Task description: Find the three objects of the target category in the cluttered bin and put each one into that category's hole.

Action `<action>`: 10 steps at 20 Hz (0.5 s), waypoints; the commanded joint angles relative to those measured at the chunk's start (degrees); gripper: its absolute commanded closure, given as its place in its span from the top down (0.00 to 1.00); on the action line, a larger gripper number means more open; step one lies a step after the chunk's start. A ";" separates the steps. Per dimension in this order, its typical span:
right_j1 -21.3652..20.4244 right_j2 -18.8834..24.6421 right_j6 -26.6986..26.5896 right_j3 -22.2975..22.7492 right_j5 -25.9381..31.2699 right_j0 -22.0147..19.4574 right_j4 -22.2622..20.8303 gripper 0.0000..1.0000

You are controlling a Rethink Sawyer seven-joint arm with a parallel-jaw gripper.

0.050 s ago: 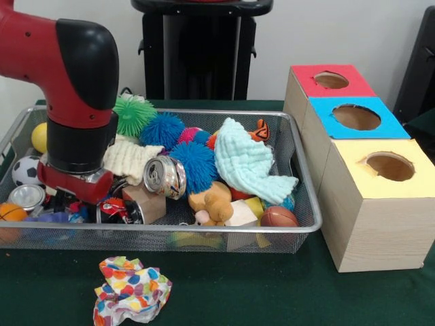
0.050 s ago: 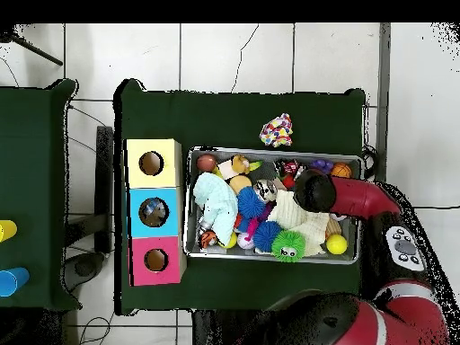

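The red and black robot arm [image 1: 71,75] reaches down into the wire mesh bin [image 1: 309,217] at its 9 o'clock end, presumably to search the clutter there. Its end effector [image 1: 75,183] is buried among the objects; whether it is clenched or released cannot be told. The crushed aluminium can [image 1: 165,177] lies just beside it at 3 o'clock. The target category is not evident. Three coloured wooden hole boxes [image 1: 357,119] stand outside, beyond the bin's 3 o'clock wall. A crumpled multicoloured cloth [image 1: 131,288] lies on the green table [image 1: 272,292].
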 commanded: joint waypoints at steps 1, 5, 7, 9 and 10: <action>13.04 -5.55 9.30 -0.70 6.41 6.70 -0.16 1.00; 12.87 -8.74 10.23 -1.41 7.51 9.09 1.31 1.00; 13.04 -9.58 9.46 -1.46 6.17 9.58 2.51 0.00; 12.87 -9.45 9.23 -1.27 5.76 9.49 2.73 0.00; 12.78 -9.38 9.11 -1.17 5.56 9.44 2.84 0.00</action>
